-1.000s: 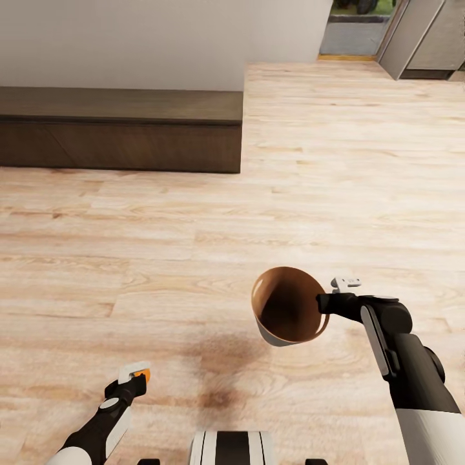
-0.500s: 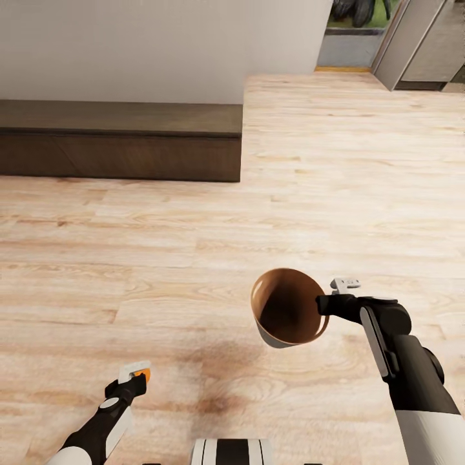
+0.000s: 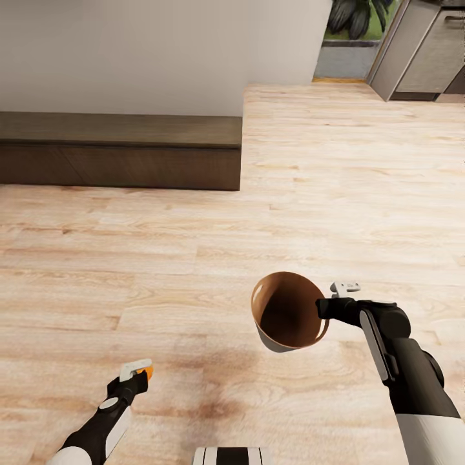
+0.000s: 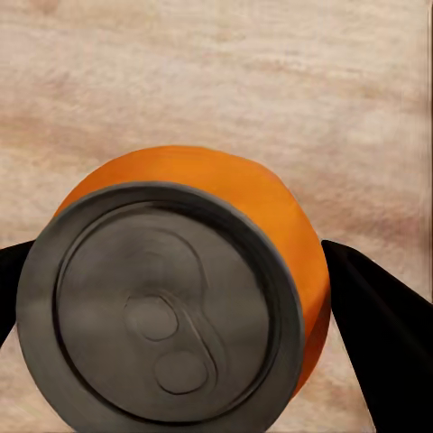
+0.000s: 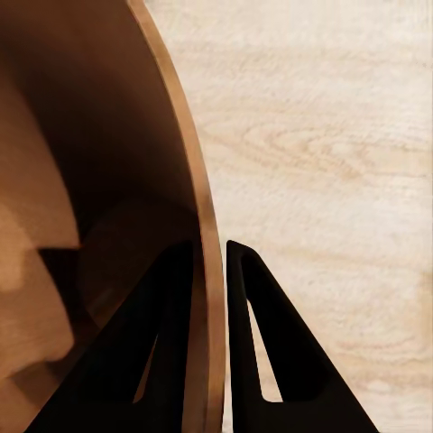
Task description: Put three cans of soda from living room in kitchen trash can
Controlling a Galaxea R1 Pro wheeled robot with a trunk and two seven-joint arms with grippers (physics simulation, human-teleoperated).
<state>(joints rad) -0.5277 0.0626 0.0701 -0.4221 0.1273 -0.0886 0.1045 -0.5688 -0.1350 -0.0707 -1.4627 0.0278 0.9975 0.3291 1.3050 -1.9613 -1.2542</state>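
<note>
Bin (image 3: 289, 318) tilted, mouth toward camera, rim in right hand (image 3: 321, 307)

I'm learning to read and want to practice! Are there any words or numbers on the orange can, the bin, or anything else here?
None: nothing here carries words or numbers that can be read.
Orange soda can in the left end effector: plain orange side, grey lid with a tab, no lettering.
Trash can pinched at its rim by the right end effector: pale outside, brown inside, no label.
Dark bench, wall and wood floor: no signs.
</note>
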